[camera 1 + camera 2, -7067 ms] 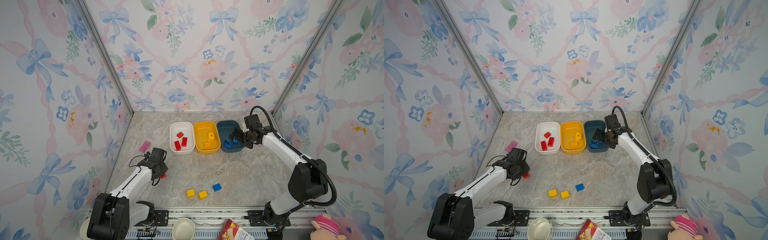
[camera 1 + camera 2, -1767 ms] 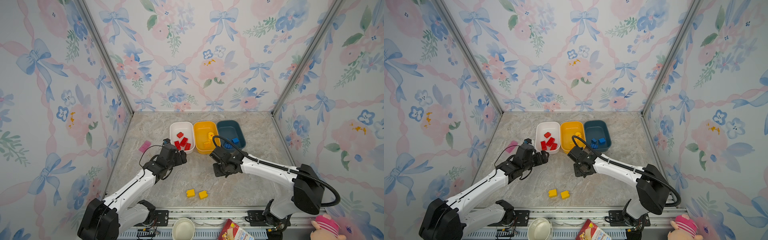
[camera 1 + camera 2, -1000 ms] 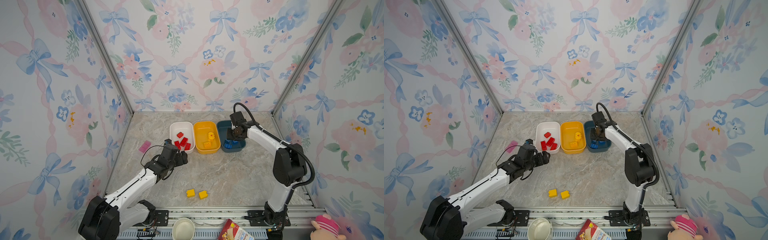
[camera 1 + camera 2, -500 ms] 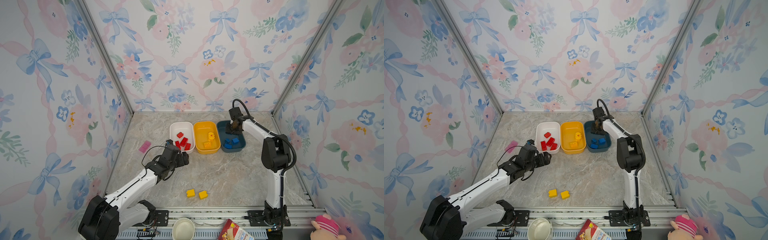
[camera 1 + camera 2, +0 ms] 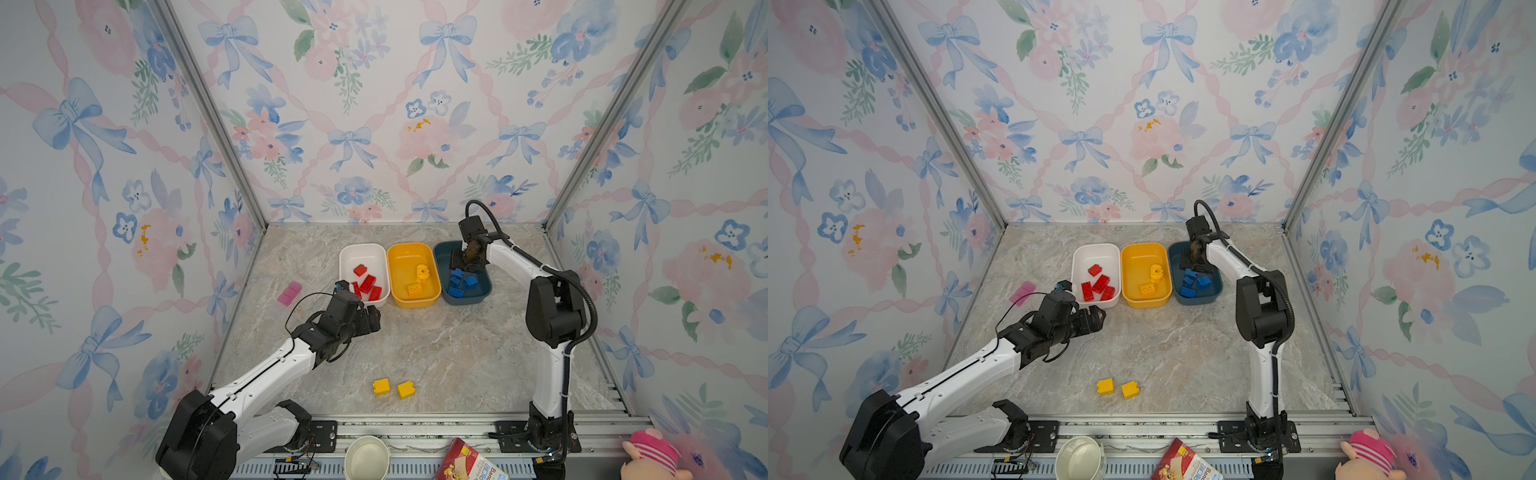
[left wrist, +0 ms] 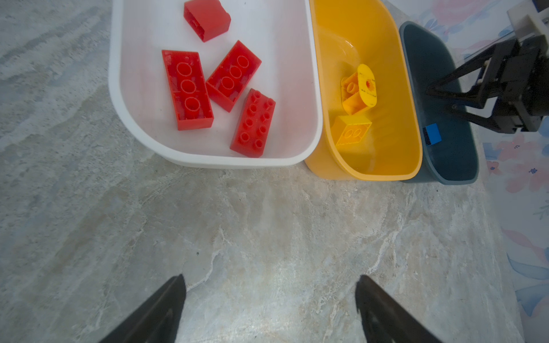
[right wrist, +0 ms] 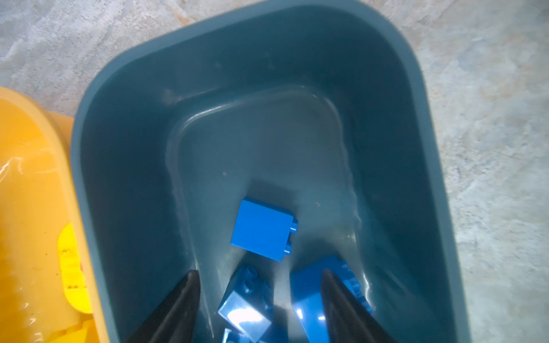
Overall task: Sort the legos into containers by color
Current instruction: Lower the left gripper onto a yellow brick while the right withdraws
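At the near edge, off the worktop [image 5: 436, 345], a paper cup [image 5: 366, 457], a snack box [image 5: 469, 463] and a pink plush toy [image 5: 652, 455] sit along the metal rail. Just beyond the rail, two yellow bricks [image 5: 381, 386] lie side by side on the bare marble-patterned worktop, close together and well apart from the tubs.

Further in, the left tool [image 6: 270, 277] hovers over bare worktop just short of the white tub [image 5: 361, 246]. Its jaws are wide apart and hold nothing. To its left, near the side wall, lies a pink block [image 5: 289, 293].

The three tubs stand in a row with their sides touching or nearly so: white, then the yellow tub [image 5: 411, 245], then the dark teal tub [image 5: 467, 302]. Four red bricks [image 6: 187, 89] lie in the white tub, three long ones close together and one smaller piece behind them. The yellow tub holds a square yellow brick [image 6: 352, 133] and, just behind it, a rounded yellow piece [image 6: 367, 86] with an orange centre.

Farthest back, the right tool [image 7: 259, 271] points down into the teal tub over its far half. Its jaws are apart with nothing clamped between them. Several blue bricks [image 5: 461, 282] rest on the floor of that tub, and one square one [image 7: 263, 228] lies just beyond the tool's tips.
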Action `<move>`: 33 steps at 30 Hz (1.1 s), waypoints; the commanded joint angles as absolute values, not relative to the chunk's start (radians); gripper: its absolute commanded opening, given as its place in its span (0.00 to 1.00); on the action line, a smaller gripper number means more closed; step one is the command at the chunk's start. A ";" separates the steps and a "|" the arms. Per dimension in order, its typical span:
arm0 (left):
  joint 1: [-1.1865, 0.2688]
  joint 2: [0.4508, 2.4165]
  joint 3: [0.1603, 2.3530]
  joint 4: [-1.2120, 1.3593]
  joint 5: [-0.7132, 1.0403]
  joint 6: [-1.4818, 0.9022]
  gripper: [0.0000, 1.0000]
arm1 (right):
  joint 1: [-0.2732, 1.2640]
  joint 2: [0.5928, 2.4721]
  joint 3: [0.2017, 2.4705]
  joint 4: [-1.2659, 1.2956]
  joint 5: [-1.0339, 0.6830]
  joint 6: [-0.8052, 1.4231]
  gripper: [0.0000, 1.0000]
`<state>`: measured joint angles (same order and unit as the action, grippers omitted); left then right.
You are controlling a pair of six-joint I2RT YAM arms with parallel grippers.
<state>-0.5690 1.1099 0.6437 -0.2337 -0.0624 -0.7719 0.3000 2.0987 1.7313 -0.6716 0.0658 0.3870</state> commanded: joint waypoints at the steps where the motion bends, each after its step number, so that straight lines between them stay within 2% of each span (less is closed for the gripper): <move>1: -0.594 1.112 0.651 -0.281 -0.068 -0.800 0.91 | 0.314 2.007 1.681 -0.680 0.048 0.380 0.70; 16: -0.784 1.128 0.745 -0.601 -0.128 -0.941 0.91 | 0.359 1.697 1.388 -0.673 0.000 0.410 0.87; 28: -0.989 1.191 0.747 -0.702 -0.113 -1.075 0.88 | 0.402 1.485 1.268 -0.746 -0.011 0.435 0.94; 33: -1.023 1.234 0.755 -0.718 -0.094 -1.109 0.85 | 0.407 1.419 1.238 -0.783 -0.004 0.445 0.95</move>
